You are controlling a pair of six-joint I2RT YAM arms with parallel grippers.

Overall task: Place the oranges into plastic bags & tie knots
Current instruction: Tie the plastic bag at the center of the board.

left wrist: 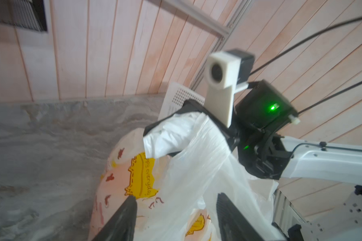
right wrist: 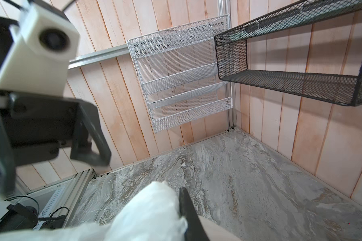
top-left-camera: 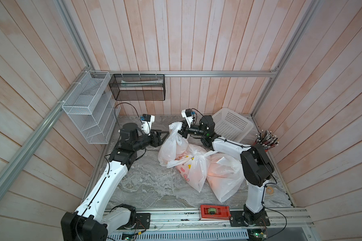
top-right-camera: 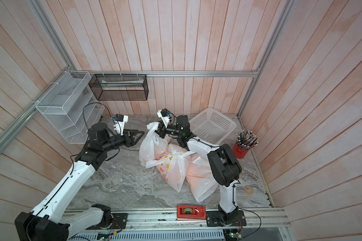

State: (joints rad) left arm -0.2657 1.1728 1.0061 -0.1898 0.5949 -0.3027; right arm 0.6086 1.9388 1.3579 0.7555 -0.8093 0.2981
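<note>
Jaws: right gripper [top-left-camera: 180,131] is clamped on the bunched handles at the top of the raised bag [top-left-camera: 171,149]. The left gripper [top-left-camera: 165,135] has its jaws spread apart. In the left wrist view its two black fingers [left wrist: 123,219] frame bag film, and we can't tell if they touch it.

Our reference is the white perforated basket [top-left-camera: 232,125], tipped up in the back corner. The right gripper sits just beside the basket on its left-arm side, holding the bag neck up above the marble table [top-left-camera: 146,187]. The left gripper is further out on that same side, fingertips just short of the neck.

We count three plastic bags [top-right-camera: 176,167], all in front of the basket toward the arm bases and touching each other. The raised one is farthest from the basket. Next is a printed bag [top-left-camera: 189,173] with hearts, then a plain bag [top-left-camera: 225,177] partly under the right arm.

The printed bag carries a knot [top-left-camera: 194,156] with two strap ends sticking out. We can't tell whether the raised bag's neck is knotted.

Oranges [top-left-camera: 211,172] show only as an orange glow through the film, and we can't make out single fruits.

A red pencil cup [top-right-camera: 240,150] stands near the basket, on the side away from the left arm.
</note>
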